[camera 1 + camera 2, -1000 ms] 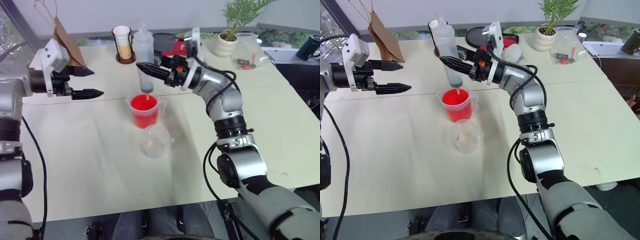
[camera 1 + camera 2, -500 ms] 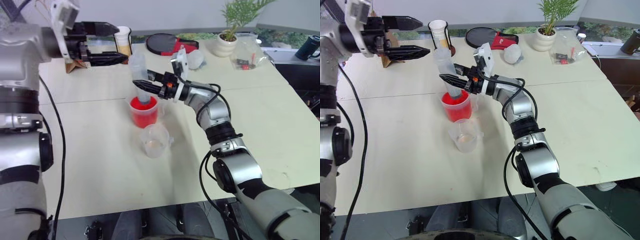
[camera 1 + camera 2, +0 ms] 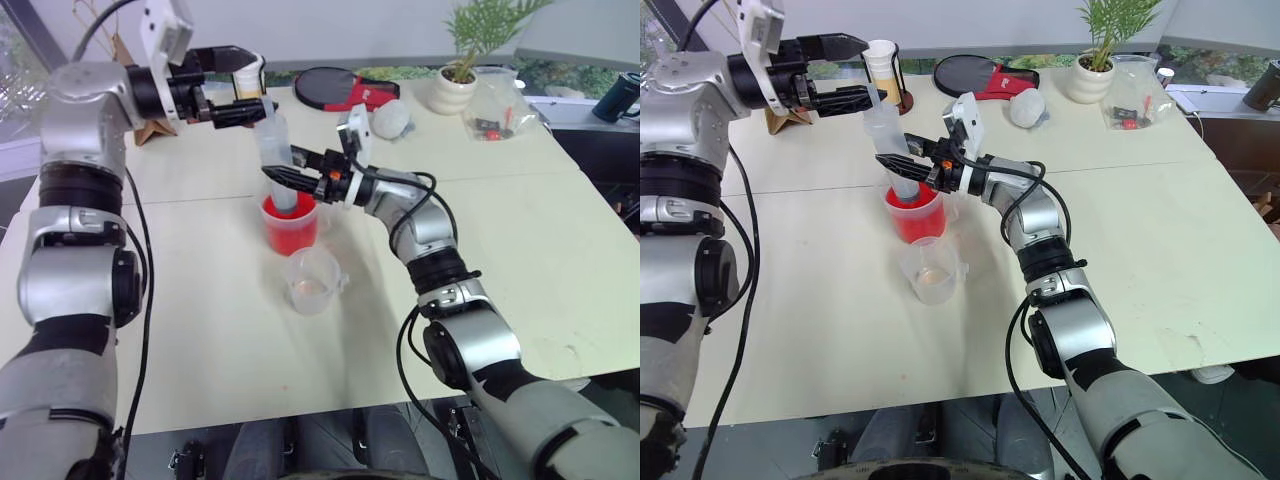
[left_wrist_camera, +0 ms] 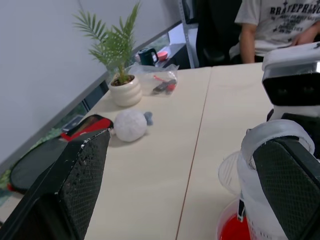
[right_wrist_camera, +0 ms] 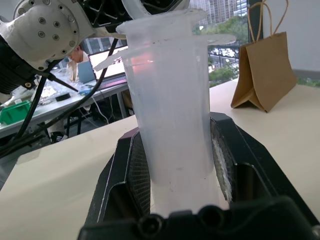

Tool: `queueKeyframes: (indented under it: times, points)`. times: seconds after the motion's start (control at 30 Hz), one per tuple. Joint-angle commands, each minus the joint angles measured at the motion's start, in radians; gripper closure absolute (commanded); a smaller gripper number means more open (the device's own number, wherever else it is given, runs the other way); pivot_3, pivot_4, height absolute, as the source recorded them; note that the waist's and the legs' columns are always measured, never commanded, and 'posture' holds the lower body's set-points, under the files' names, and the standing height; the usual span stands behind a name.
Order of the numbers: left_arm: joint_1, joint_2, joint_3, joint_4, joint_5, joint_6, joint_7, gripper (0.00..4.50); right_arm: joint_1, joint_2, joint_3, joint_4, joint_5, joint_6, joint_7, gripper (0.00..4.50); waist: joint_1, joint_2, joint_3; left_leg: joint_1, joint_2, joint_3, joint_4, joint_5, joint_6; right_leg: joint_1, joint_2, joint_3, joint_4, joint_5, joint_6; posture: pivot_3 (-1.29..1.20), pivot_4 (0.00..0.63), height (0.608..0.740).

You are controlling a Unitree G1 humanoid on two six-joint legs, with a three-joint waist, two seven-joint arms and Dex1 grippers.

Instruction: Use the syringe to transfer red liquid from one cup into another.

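Note:
The syringe (image 3: 274,150) stands nearly upright with its lower end inside the larger clear cup (image 3: 291,232), which holds the red liquid (image 3: 912,205). My right gripper (image 3: 288,178) is shut on the syringe's barrel (image 5: 170,110) from the side. My left gripper (image 3: 264,80) hangs level at the syringe's top with its fingers wide open. In the left wrist view the syringe's top (image 4: 270,135) sits right beside one finger. The smaller clear cup (image 3: 312,283) stands just in front of the larger one, with only a faint trace at its bottom.
A paper cup in a black wire holder (image 3: 246,72) and a brown paper bag (image 3: 780,118) stand at the back left. A black disc (image 3: 322,85), white ball (image 3: 391,119), potted plant (image 3: 452,88) and plastic bag (image 3: 497,110) line the back. A person (image 4: 280,25) sits beyond the table.
My left gripper has swung in from the left and risen to the syringe's top. My right gripper has lowered the syringe into the larger cup.

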Motion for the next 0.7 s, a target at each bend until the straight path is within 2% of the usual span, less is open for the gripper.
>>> queueKeyframes:
  times: [0.03, 0.23, 0.7]
  points:
    - [-0.038, -0.006, 0.023, 0.008, 0.005, -0.032, 0.008, 1.38, -0.013, 0.018, 0.008, -0.055, 0.009, -0.016, 0.010, 3.13, 0.000, 0.000, 0.000, 0.000, 0.000, 0.000, 0.000, 0.000, 0.000, 0.000, 0.000, 0.000, 0.000, 0.000, 0.000, 0.00, 0.150, 0.740]
    - [-0.046, -0.014, 0.038, 0.003, -0.005, -0.015, -0.001, 4.38, -0.001, 0.024, 0.014, -0.039, -0.003, -0.029, 0.000, 3.13, -0.002, 0.000, 0.000, 0.000, 0.000, 0.000, 0.000, 0.000, 0.000, 0.000, 0.000, 0.000, 0.000, 0.000, 0.000, 0.00, 0.150, 0.740]
    - [-0.179, 0.003, 0.074, 0.113, -0.007, -0.065, 0.022, 4.38, 0.037, 0.055, 0.040, -0.006, -0.024, -0.056, -0.009, 3.13, -0.002, 0.000, 0.000, -0.001, 0.000, 0.000, 0.001, 0.000, 0.000, -0.001, 0.000, 0.000, 0.000, 0.000, 0.000, 0.00, 0.150, 0.740]
